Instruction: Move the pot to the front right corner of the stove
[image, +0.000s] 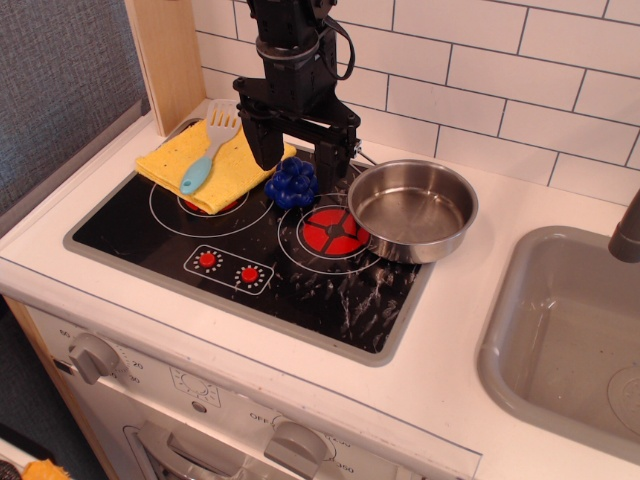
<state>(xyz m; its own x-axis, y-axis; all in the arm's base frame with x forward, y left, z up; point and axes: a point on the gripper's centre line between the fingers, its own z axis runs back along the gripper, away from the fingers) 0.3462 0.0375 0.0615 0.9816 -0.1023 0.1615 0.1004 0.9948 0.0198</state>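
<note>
The shiny steel pot (412, 210) sits at the stove's right edge, over the right part of the right burner ring and partly past the grey rim. Its thin wire handle points back-left toward my gripper. The black stove (250, 250) has white burner rings, a red centre (335, 232) showing left of the pot, and two red dials (228, 267). My gripper (297, 155) hangs open and empty above the stove's middle back, just left of the pot, its two black fingers (263, 140) astride a blue grape bunch (292, 182).
A yellow cloth (205, 160) with a light-blue spatula (207, 150) lies on the left burner. A grey sink basin (560, 330) is to the right, with a dark faucet (628, 232) at the frame edge. A wooden post (165, 55) stands back left. White tiled wall behind.
</note>
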